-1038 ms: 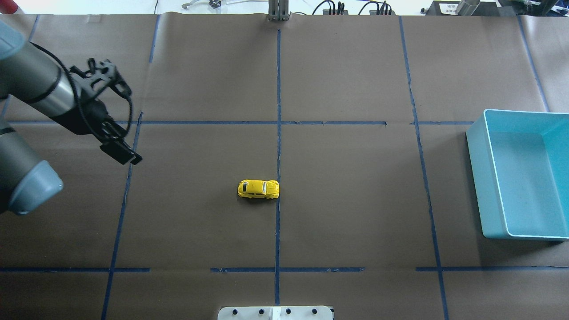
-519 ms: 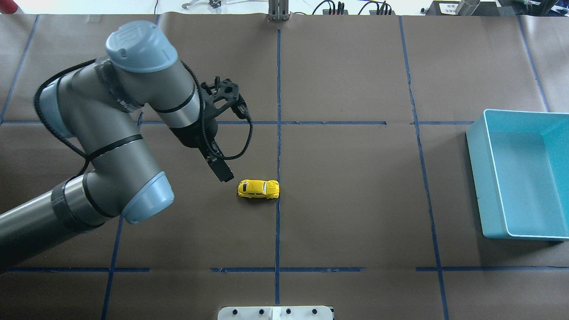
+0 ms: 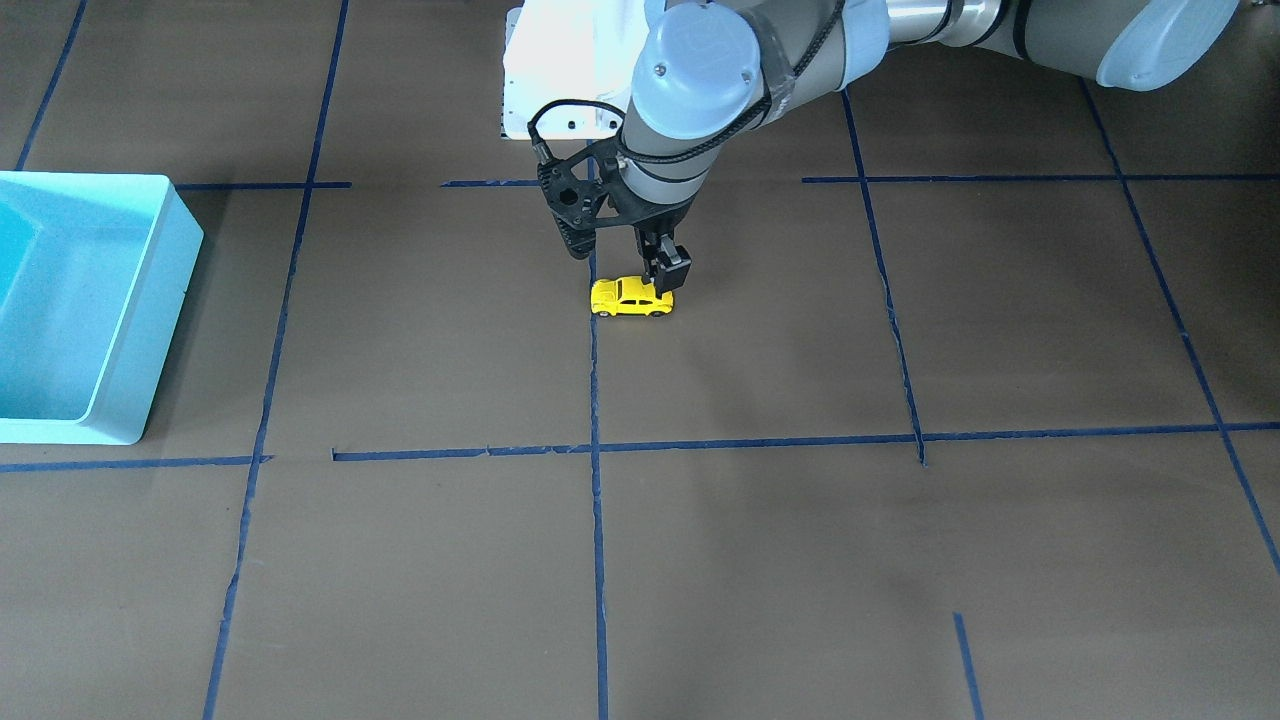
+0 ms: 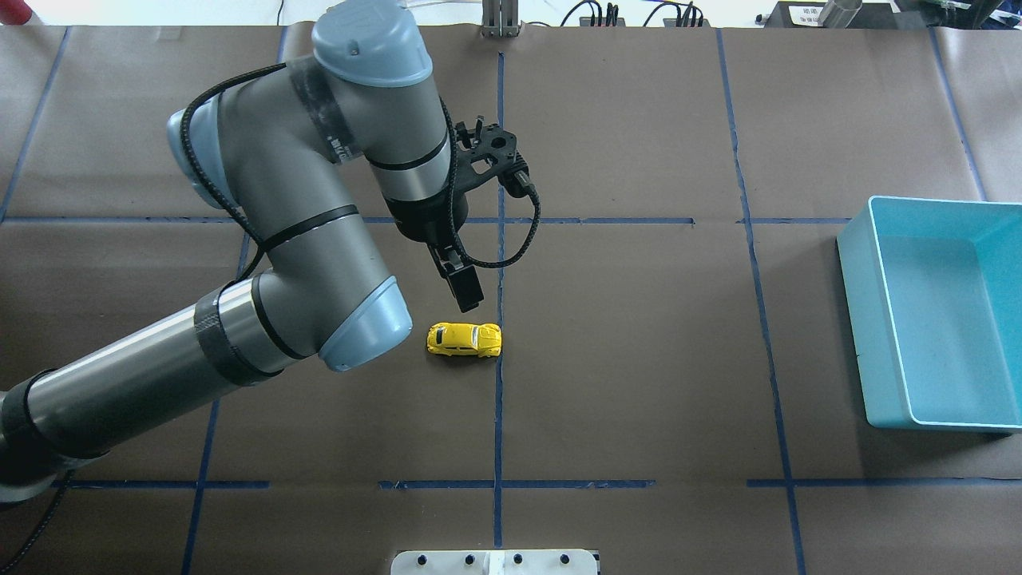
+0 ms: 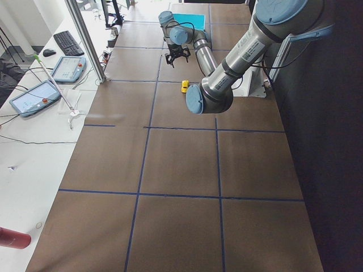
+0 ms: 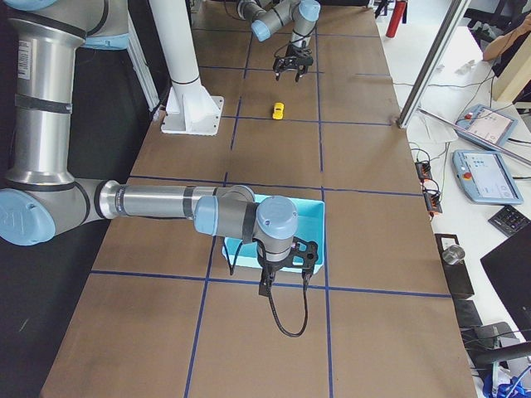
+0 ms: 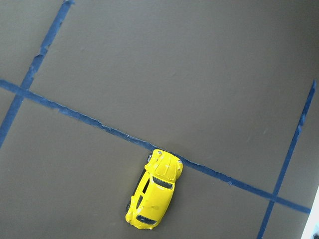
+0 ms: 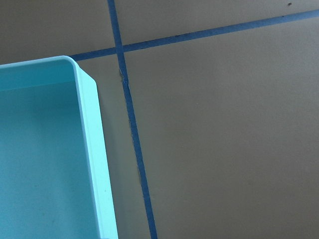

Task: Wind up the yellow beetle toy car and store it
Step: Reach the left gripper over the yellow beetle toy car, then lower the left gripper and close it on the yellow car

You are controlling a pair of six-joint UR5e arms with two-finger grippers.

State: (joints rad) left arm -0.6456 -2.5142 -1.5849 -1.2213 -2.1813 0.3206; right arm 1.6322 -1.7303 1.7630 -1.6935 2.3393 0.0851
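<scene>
The yellow beetle toy car (image 4: 464, 339) stands on its wheels on the brown table, by the centre tape line. It also shows in the front view (image 3: 632, 298) and the left wrist view (image 7: 153, 191). My left gripper (image 4: 461, 287) points down and hovers well above the car (image 3: 662, 272), not touching it. Its fingers look parted and hold nothing. My right gripper (image 6: 265, 286) shows only in the exterior right view, over the near rim of the teal bin (image 6: 322, 224). It is open.
The teal bin (image 4: 866, 319) sits at the table's right side and holds nothing; its rim shows in the right wrist view (image 8: 92, 149). Blue tape lines cross the brown table. A white base plate (image 4: 495, 561) is at the near edge.
My left arm has swept in from the table's left edge to above the car. The car has not moved.
</scene>
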